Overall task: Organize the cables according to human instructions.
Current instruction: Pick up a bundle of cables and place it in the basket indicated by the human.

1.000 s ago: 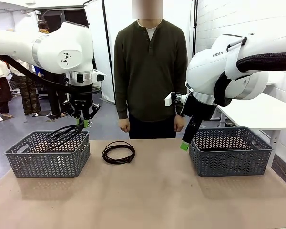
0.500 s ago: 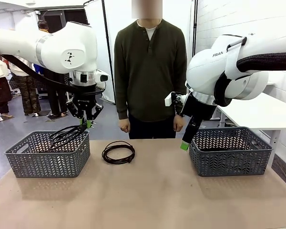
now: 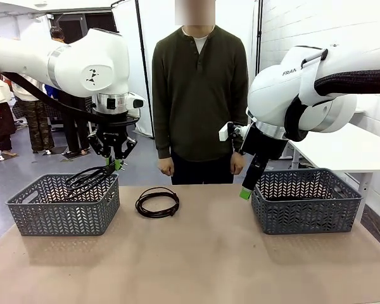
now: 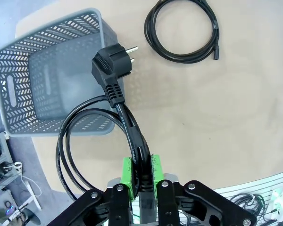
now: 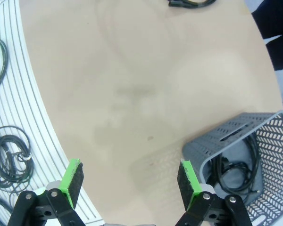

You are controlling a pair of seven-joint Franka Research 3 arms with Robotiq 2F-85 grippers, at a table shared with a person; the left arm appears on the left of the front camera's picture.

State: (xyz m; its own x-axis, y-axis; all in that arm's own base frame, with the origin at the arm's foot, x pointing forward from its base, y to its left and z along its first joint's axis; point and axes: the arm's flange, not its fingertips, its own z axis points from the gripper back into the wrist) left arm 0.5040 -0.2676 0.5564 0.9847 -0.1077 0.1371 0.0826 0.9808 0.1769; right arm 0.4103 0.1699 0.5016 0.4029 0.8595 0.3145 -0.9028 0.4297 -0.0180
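Observation:
My left gripper [image 3: 116, 164] is shut on a black cable [image 3: 85, 179] that hangs over the far right corner of the left grey basket [image 3: 63, 204]. In the left wrist view the green pads [image 4: 127, 170] pinch the cord [image 4: 132, 136] just below its large plug [image 4: 112, 66], with loops trailing down left. A second coiled cable [image 3: 157, 202] lies on the table right of that basket, also in the left wrist view [image 4: 181, 30]. My right gripper [image 3: 245, 192] hangs open beside the right basket [image 3: 307, 201], with nothing between its fingers [image 5: 129, 176]. The human [image 3: 200, 95] stands at the far edge, arms down.
The right basket [image 5: 264, 136] holds a black cable [image 5: 231, 167]. More coiled cords [image 5: 7, 155] lie below the table's near edge in the right wrist view. The left basket's floor [image 4: 52, 80] looks bare. The tan tabletop [image 3: 196, 259] stretches open between the baskets.
A second ago my left gripper shifted slightly right with the cable in it; over the last half second nothing moved. The right arm stayed still.

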